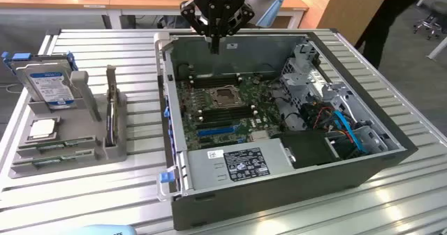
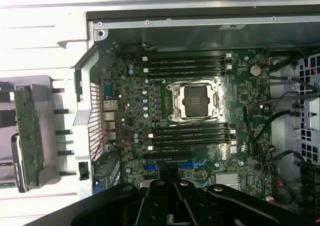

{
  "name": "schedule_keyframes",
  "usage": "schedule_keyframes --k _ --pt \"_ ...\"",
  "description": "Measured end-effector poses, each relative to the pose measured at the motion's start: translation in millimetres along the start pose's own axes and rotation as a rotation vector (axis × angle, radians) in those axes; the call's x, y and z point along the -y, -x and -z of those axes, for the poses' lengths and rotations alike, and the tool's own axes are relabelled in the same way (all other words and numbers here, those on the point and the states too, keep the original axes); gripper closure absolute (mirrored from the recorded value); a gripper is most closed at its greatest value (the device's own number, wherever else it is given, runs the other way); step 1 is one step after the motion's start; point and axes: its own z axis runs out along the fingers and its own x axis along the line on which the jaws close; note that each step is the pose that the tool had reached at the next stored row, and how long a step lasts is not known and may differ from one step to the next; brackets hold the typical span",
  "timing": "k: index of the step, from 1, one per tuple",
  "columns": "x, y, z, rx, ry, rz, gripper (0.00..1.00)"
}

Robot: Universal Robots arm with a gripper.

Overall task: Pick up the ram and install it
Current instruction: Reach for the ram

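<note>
Two ram sticks [image 1: 52, 147], thin and green, lie flat in the grey holder [image 1: 77, 88] at the exterior view's left. A long narrow green board [image 2: 27, 131] stands on edge at the holder's side nearest the case [image 1: 110, 109]. My gripper [image 1: 214, 44] hangs shut above the far end of the open computer case [image 1: 279, 193], with nothing between its fingers. In the wrist view the gripper [image 2: 168, 178] points down over the motherboard [image 2: 125, 111]. Black memory slots [image 2: 187, 66] run on both sides of the processor socket [image 2: 195, 101].
A hard drive [image 1: 49, 83] stands upright at the holder's far end, and a square silver processor [image 1: 42, 129] lies in front of it. Inside the case are the drive cage [image 1: 314, 83], cables [image 1: 342, 125] and a power supply [image 1: 237, 164]. Desks stand behind.
</note>
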Motion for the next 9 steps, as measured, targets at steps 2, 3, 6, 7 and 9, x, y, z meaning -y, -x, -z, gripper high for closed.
schedule_keyframes --k 2,3,6,7,9 --pt "0.0 0.0 0.0 0.0 0.0 0.0 0.9" --pt "0.0 0.0 0.0 0.0 0.0 0.0 0.9" --pt "0.0 0.0 0.0 0.0 0.0 0.0 0.9" --pt "0.0 0.0 0.0 0.0 0.0 0.0 0.9" --pt "0.0 0.0 0.0 -0.0001 -0.0001 0.0 0.9"
